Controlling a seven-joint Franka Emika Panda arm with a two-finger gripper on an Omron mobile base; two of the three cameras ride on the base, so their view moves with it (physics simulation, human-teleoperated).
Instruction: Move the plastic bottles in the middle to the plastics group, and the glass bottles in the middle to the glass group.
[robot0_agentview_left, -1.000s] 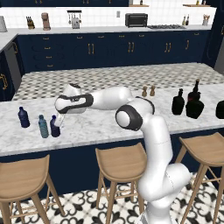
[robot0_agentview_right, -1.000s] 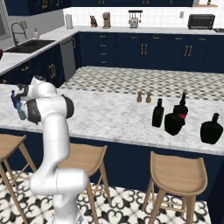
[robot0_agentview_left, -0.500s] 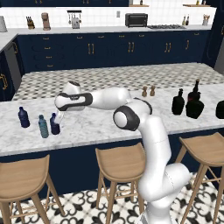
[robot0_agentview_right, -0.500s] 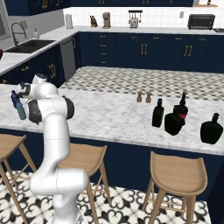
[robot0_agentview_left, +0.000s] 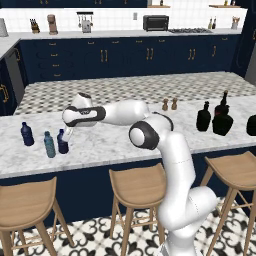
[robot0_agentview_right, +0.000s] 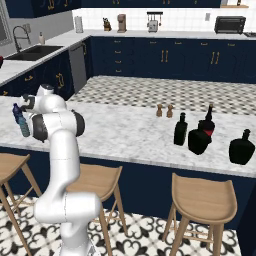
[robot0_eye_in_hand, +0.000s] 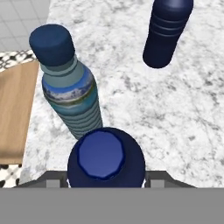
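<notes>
My gripper (robot0_agentview_left: 66, 134) (robot0_eye_in_hand: 105, 180) is shut on a small navy-blue plastic bottle (robot0_agentview_left: 62, 143) (robot0_eye_in_hand: 105, 157) at the left end of the marble island, one finger on each side of its body below the cap. The bottle is upright, at or just above the counter. Right beside it stands the teal-grey bottle (robot0_agentview_left: 49, 145) (robot0_eye_in_hand: 70, 94), with another navy bottle (robot0_agentview_left: 27, 134) (robot0_eye_in_hand: 165, 30) a little farther left. Far to the right stand glossy black glass bottles (robot0_agentview_left: 203, 116) (robot0_agentview_left: 221, 122) (robot0_agentview_left: 252, 125) and a red-labelled dark bottle (robot0_agentview_right: 209, 120).
Two small wooden shakers (robot0_agentview_left: 169, 104) stand mid-island toward the far side. Three wooden stools (robot0_agentview_left: 137, 187) line the near side below the counter edge (robot0_agentview_left: 100, 162). My own arm stretches across the island's left half.
Hardly anything differs: the hand has crept slightly left with the navy bottle still between its fingers, close by the teal-grey bottle.
</notes>
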